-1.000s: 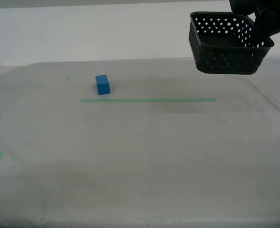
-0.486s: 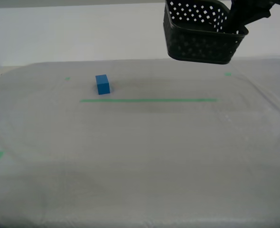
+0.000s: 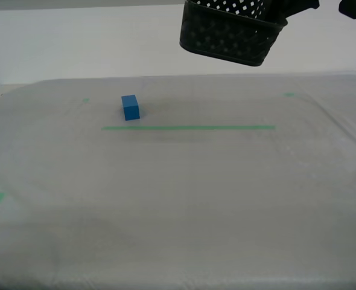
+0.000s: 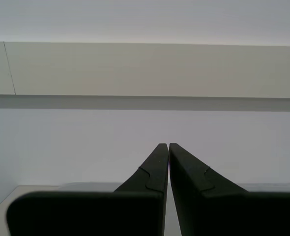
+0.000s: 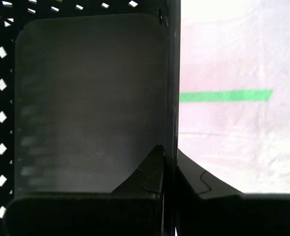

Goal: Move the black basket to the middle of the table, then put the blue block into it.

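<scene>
My first pincer [image 5: 168,169], clamped on a wall of the black basket [image 3: 229,36], has carried it higher and toward the exterior view's left, nearer mid-surface [image 3: 184,181], the blue block [image 3: 130,107] far below; my second pincer [image 4: 165,155] sits closed, empty.

Airborne obstacle: the black basket [image 3: 229,36] hangs high above the table [image 3: 178,199].
Surface obstacle: only the blue block [image 3: 130,107], just behind the green tape line [image 3: 187,127].
</scene>
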